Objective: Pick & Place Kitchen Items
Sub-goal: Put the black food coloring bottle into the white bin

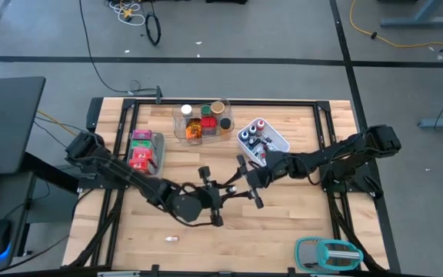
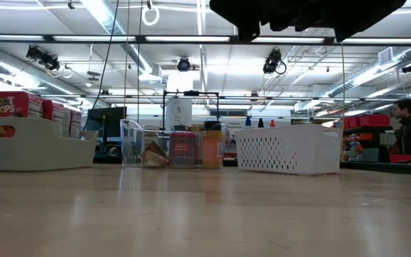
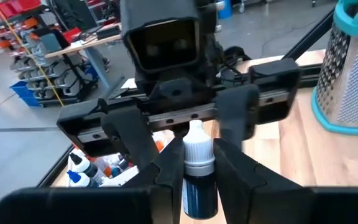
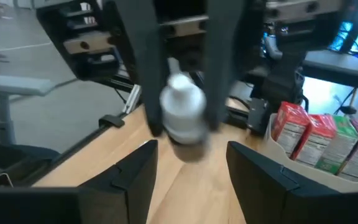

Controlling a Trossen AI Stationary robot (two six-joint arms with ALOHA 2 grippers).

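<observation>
Dropper bottle (image 3: 197,174), dark blue with a white cap, sits clamped between the left gripper's (image 3: 194,186) fingers above the middle of the table (image 1: 283,223). Facing it from the right, the right gripper (image 4: 188,171) hangs just beside, fingers spread apart and empty.

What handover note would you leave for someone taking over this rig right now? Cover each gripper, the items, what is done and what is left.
Left gripper: shut on the small blue bottle, held mid-table.
Right gripper: open, facing the left one, nothing held.
Items: boxes in the grey bin, jars in the clear tray, bottles in the white basket; one small item loose on the table.
Done: most items binned.
Left: place the bottle, probably the loose item.
</observation>
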